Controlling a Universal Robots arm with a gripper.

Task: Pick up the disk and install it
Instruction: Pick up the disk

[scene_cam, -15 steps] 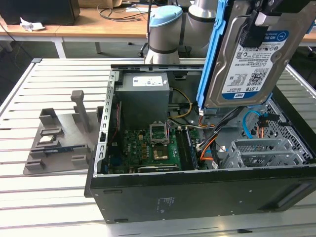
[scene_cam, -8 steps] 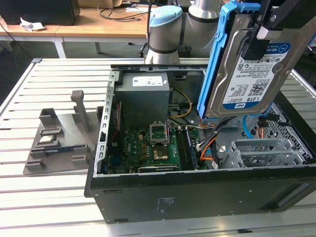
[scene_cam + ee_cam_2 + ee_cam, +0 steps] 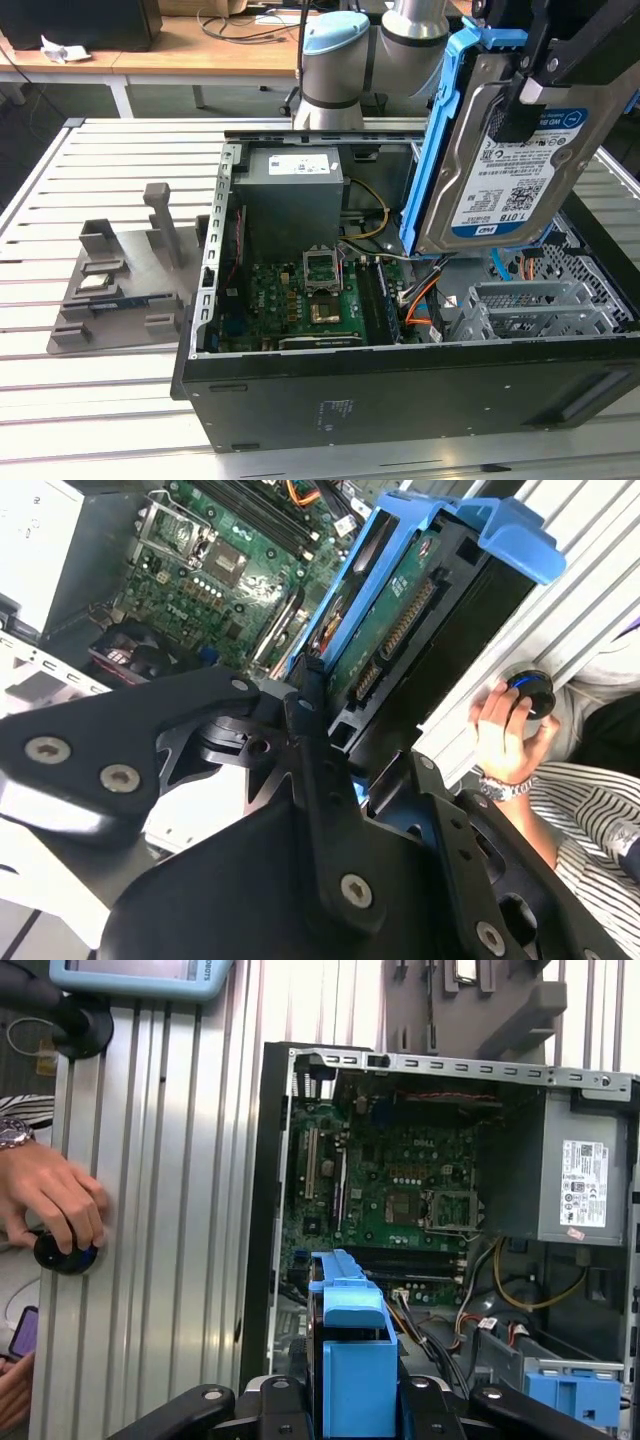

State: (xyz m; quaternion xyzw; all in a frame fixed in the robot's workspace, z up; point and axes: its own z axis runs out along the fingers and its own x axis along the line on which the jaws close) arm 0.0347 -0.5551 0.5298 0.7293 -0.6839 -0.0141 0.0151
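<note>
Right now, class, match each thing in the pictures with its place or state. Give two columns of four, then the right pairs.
Things
1. disk
2. power supply box
3. person's hand
4. motherboard

Places or states
A. green, lying flat at the bottom of the open case
B. resting on a round black and blue knob on the slatted table
C. gripped by the tool, held above the case
D. grey with a white label, inside the case

Pairs: 1-C, 2-D, 3-B, 4-A
</note>
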